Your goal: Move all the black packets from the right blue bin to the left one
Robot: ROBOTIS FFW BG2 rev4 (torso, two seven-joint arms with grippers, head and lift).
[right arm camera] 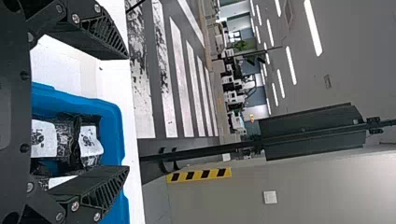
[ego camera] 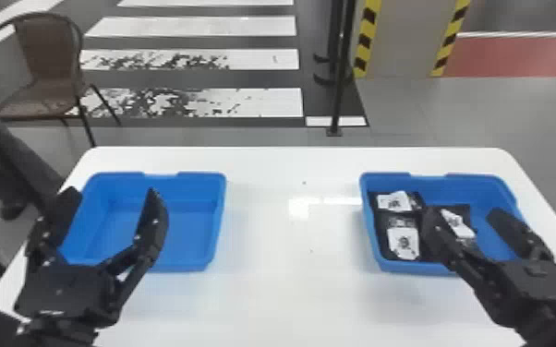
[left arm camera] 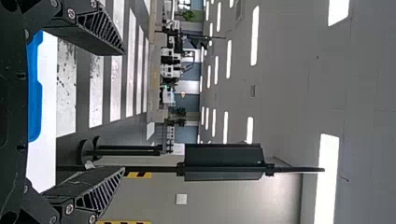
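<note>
Over the near part of the left blue bin point(ego camera: 194, 266), which holds nothing, my left gripper point(ego camera: 111, 196) stands open. My right gripper point(ego camera: 462, 217) is open above the right blue bin point(ego camera: 369, 221). Black packets with white labels lie in that bin: one at its back left point(ego camera: 395, 203), one at its front left point(ego camera: 403, 240), and one point(ego camera: 459, 221) partly hidden behind a right finger. In the left wrist view the left gripper point(left arm camera: 123, 109) has nothing between its fingers. The right wrist view shows the right gripper point(right arm camera: 128, 114) with its fingers wide apart, packets point(right arm camera: 88, 140) beyond them.
Both bins stand on a white table point(ego camera: 291, 286), with a wide stretch of tabletop between them. A brown chair point(ego camera: 46, 60) and a black post point(ego camera: 339, 69) are on the floor behind. A person's leg shows at the left edge.
</note>
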